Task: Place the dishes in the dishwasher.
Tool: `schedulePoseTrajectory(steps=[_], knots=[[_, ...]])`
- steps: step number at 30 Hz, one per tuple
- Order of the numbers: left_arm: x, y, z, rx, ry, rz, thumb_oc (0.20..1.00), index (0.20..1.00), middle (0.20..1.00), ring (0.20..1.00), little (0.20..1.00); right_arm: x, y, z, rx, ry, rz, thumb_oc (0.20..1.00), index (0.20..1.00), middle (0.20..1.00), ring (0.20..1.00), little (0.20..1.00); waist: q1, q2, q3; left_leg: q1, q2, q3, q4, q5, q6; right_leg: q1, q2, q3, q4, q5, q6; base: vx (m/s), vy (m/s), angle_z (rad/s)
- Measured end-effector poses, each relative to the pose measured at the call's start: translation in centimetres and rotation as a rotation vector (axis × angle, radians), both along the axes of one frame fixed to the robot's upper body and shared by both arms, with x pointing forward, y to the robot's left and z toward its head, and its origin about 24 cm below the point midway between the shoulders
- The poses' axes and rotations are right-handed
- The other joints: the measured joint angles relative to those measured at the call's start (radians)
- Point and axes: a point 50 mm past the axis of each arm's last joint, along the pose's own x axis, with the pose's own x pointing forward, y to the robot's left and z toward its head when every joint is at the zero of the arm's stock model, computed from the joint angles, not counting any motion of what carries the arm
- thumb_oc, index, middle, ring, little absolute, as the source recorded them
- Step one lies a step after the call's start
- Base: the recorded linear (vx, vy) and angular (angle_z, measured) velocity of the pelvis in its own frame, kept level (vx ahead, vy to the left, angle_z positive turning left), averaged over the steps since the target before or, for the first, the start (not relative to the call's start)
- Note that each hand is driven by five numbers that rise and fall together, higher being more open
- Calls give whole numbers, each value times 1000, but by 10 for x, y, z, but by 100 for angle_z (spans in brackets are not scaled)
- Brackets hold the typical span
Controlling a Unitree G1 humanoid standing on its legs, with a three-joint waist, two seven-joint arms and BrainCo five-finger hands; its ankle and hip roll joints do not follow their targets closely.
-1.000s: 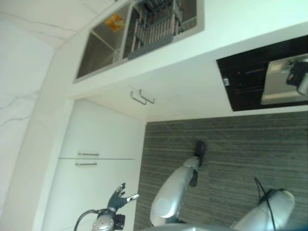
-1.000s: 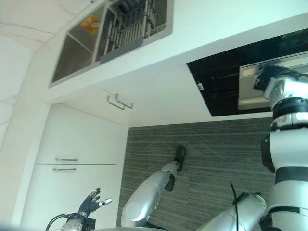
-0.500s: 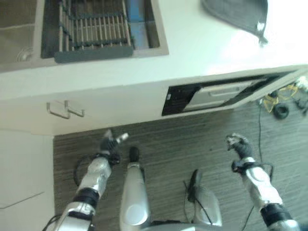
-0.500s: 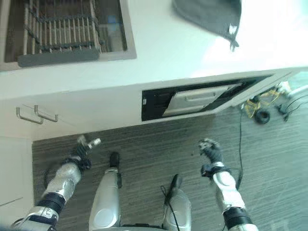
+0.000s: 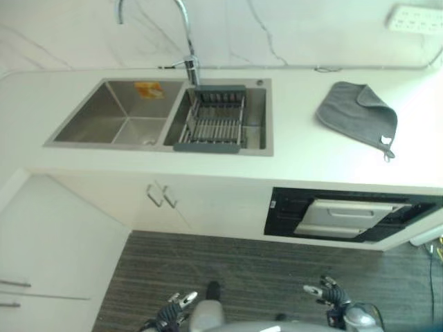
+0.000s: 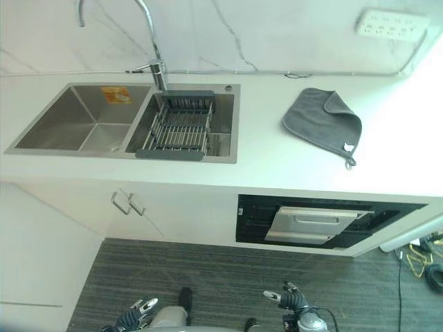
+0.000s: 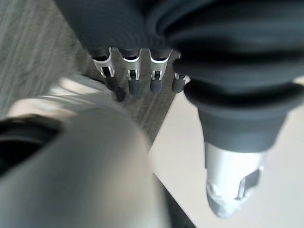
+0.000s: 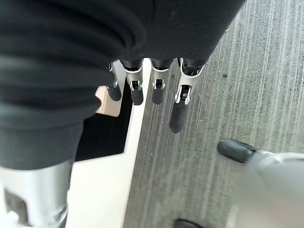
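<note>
The dishwasher (image 5: pixel 340 218) is a dark opening under the white counter, its silver front panel tilted partly out. A grey dish rack (image 5: pixel 212 124) sits in the right basin of the sink (image 5: pixel 104 121); I cannot make out any dishes in it. My left hand (image 5: pixel 173 315) hangs low over the striped floor, near the cabinet, fingers (image 7: pixel 129 71) straight and empty. My right hand (image 5: pixel 329 296) hangs low below the dishwasher, fingers (image 8: pixel 156 85) relaxed and holding nothing.
A folded grey cloth (image 5: pixel 358 115) lies on the counter right of the sink. A tall tap (image 5: pixel 185 31) rises behind the basins. Two cabinet handles (image 5: pixel 160 196) stick out below the sink. Loose cables (image 6: pixel 423 265) lie on the floor at the far right.
The camera has swung, so the counter, sink and dishwasher now show upright and whole. Both hands now sit at the bottom edge, open and empty, the right one having opened.
</note>
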Motion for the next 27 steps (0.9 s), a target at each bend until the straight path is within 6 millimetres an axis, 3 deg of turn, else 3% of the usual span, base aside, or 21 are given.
schedulePoseTrajectory(steps=[1,2,3,4,5,7,9,10,11,12,15,19,23,27], knots=[[6,-1,0,-2,-2,-9,1000,1000,1000,1000,1000,-5,0,-2,0,21,-6,1000,1000,1000,1000,1000,-2,-16,-4,-8,-18,14,-69,116,-8,-13,-21,-56,1,16,-23,-114,-4,106],[11,0,1,-4,6,-13,1000,1000,1000,1000,1000,-12,-3,-4,-3,54,-20,1000,1000,1000,1000,1000,-12,-43,-6,-12,-47,102,-19,26,69,-2,-55,-105,-33,42,-29,-3,55,99],[11,7,2,17,17,-12,1000,1000,1000,1000,1000,-19,-5,-7,-2,97,-41,1000,1000,1000,1000,1000,-14,-71,-15,43,-66,159,22,-81,100,15,-72,-106,-78,75,-33,17,55,64],[12,9,2,28,19,-13,1000,1000,1000,1000,1000,-22,-12,-7,5,108,-96,1000,1000,1000,1000,1000,-27,-64,-20,131,-61,164,-42,-108,84,31,-62,-101,-105,96,-30,30,46,22],[15,6,2,30,22,-10,1000,1000,1000,1000,1000,-27,-23,-7,1,129,-172,1000,1000,1000,1000,1000,-60,-34,-35,282,-30,169,-192,-110,83,44,-29,-102,-139,121,-27,17,39,11],[26,0,2,28,11,-9,1000,1000,1000,1000,1000,-31,-29,-6,-10,142,-189,1000,1000,1000,1000,1000,-80,-16,-44,366,2,195,-193,-122,75,37,-2,-105,-150,130,-17,15,33,7],[41,-6,5,18,-19,8,1000,1000,1000,1000,1000,-40,-28,-8,-3,166,-184,1000,1000,1000,1000,1000,-96,-12,-49,364,12,195,-186,-170,88,7,8,-104,-128,149,-7,21,34,-2],[44,-9,5,10,-25,15,1000,1000,1000,1000,1000,-52,-27,-11,-4,201,-170,1000,1000,1000,1000,1000,-105,7,-54,364,27,192,-186,-248,118,-10,17,-103,-101,157,1,44,27,-17],[41,-8,4,13,-15,19,1000,1000,1000,1000,1000,-57,-23,-12,5,219,-168,1000,1000,1000,1000,1000,-100,14,-54,362,24,197,-189,-272,101,-40,4,-82,-62,154,5,54,22,-20],[36,-6,2,21,3,22,1000,1000,1000,1000,1000,-58,-19,-14,17,225,-162,1000,1000,1000,1000,1000,-104,2,-61,354,10,199,-193,-272,104,-66,-14,-61,-26,144,19,63,18,-24],[19,1,-1,44,55,32,1000,1000,1000,1000,1000,-59,-13,-16,38,248,-151,1000,1000,1000,1000,1000,-102,5,-81,356,-25,202,-193,-265,120,-113,-59,-31,69,108,50,57,15,1],[-3,1,-5,41,121,42,1000,1000,1000,1000,1000,-54,-14,-14,36,236,-134,1000,1000,1000,1000,1000,-101,34,-106,355,-27,202,-192,-257,134,-111,-58,-29,63,101,38,63,16,0],[-5,-1,-6,31,127,41,1000,1000,1000,1000,1000,-59,-18,-14,12,261,-113,1000,1000,1000,1000,1000,-101,60,-117,370,-26,204,-186,-258,138,-86,-54,-28,43,104,39,20,10,0],[-5,-2,-6,25,125,39,1000,1000,1000,1000,1000,-59,-20,-14,-3,263,-88,1000,1000,1000,1000,1000,-98,58,-117,372,-26,205,-186,-263,144,-85,-54,-27,42,103,39,0,0,0]])
